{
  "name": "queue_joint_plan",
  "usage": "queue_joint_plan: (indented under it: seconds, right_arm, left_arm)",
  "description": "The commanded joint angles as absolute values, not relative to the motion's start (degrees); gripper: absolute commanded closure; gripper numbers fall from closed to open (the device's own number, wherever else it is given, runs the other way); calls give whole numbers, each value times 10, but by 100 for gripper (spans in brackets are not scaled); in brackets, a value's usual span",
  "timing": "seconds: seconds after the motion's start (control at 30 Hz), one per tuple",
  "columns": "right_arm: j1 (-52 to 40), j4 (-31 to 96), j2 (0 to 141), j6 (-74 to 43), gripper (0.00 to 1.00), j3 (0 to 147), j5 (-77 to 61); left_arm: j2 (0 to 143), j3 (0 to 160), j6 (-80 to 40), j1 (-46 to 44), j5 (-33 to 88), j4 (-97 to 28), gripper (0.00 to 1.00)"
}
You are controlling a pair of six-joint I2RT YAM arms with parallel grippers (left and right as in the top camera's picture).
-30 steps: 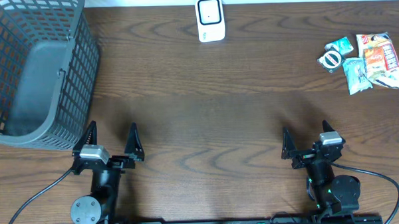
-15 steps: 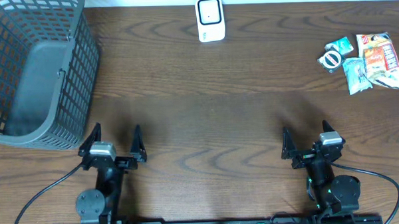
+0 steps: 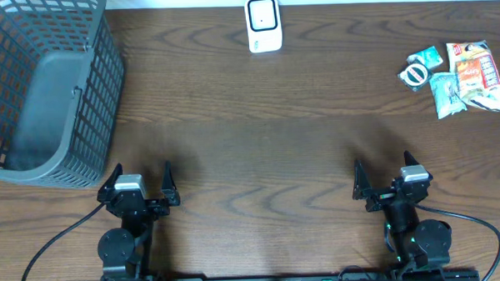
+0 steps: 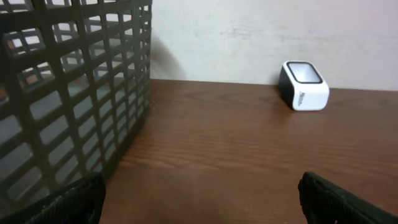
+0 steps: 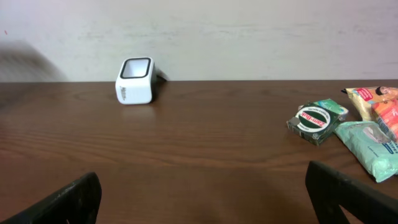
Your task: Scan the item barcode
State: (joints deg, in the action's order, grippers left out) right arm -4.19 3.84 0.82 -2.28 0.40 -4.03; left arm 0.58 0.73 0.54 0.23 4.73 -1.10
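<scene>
Two grippers were seen low in the overhead frame, each with its jaws spread wide and nothing held between them. The left gripper (image 3: 140,171) was placed at the lower left, just below the near edge of a grey mesh basket (image 3: 99,104) that filled the upper left corner. The right gripper (image 3: 383,162) was placed at the lower right, over bare wood of the dark brown table (image 3: 258,132). The white barcode scanner (image 3: 263,24) was found at the top centre of the frame, close to the far edge of the table and well apart from both grippers. The items were gathered in the upper right corner: a green packet (image 3: 420,69) with a round label, a pale blue-green packet (image 3: 446,94) just below it and to its right, and an orange packet (image 3: 476,72) at the far right, all lying flat and close together or touching. In the left wrist view the basket wall was seen at the left and the scanner at the upper right, before a pale wall. In the right wrist view the scanner was seen at the upper left and the three packets at the right edge. No item was touched by either gripper.
</scene>
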Motion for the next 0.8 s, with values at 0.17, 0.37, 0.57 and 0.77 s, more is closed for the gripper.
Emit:
queue_joint_plan:
  seconds: [0.17, 0.37, 0.57, 0.77]
  right_arm:
    - [-41, 41, 3, -16, 1, 3, -36]
    - [-41, 41, 3, -16, 1, 3, -36]
    - [-41, 41, 3, -16, 1, 3, -36]
    - [-41, 41, 3, -16, 1, 3, -36]
  left_arm:
    - [1, 2, 49, 4, 32, -39, 2]
    - [1, 2, 6, 4, -6, -43, 2]
    - [1, 2, -1, 4, -11, -43, 2]
    - [1, 2, 1, 3, -8, -43, 2]
